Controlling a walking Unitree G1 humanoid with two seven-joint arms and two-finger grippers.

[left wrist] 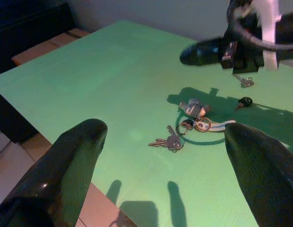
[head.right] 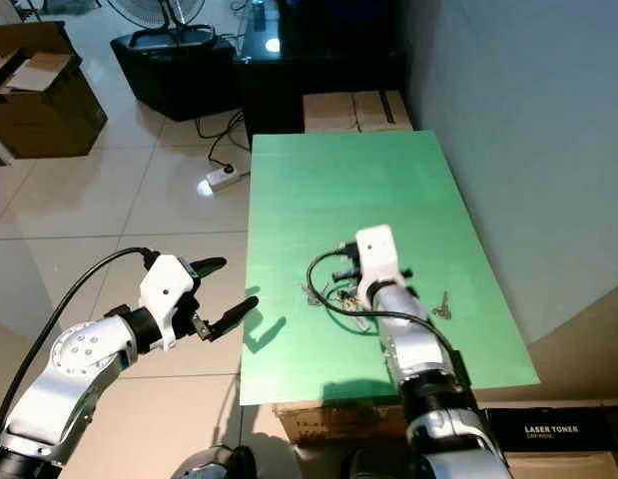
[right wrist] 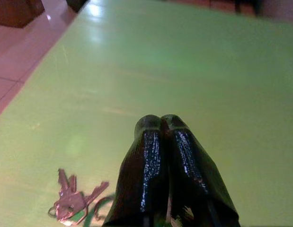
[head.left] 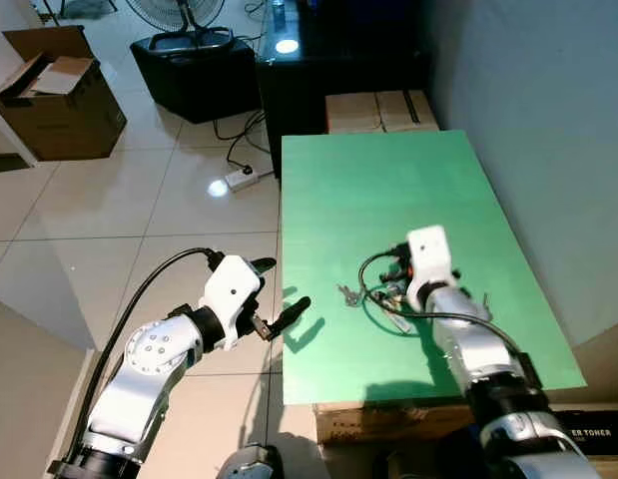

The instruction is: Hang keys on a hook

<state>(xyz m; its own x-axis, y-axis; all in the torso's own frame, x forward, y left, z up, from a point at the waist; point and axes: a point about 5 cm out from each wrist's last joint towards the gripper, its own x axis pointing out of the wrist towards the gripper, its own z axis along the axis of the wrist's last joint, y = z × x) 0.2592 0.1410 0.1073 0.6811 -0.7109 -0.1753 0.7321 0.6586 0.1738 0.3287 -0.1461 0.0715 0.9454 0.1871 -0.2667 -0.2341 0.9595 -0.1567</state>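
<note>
My left gripper [head.left: 274,299] hangs spread apart off the green table's [head.left: 388,190] edge. The key bunch [left wrist: 177,139] lies mid-table, my right gripper [right wrist: 161,124] pressed together well above it; closing blind could snag only the strap and scatter keys.

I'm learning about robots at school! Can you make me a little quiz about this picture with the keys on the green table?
1. True or false: the left gripper has its fingers spread apart, out beside the green table.
2. Where does the bunch of keys lie?
A. on the table
B. on the floor
C. in the cardboard box
3. Fill in: the right gripper has its two black fingers pressed ____, well above the table.

Key:
1. true
2. A
3. together
</note>
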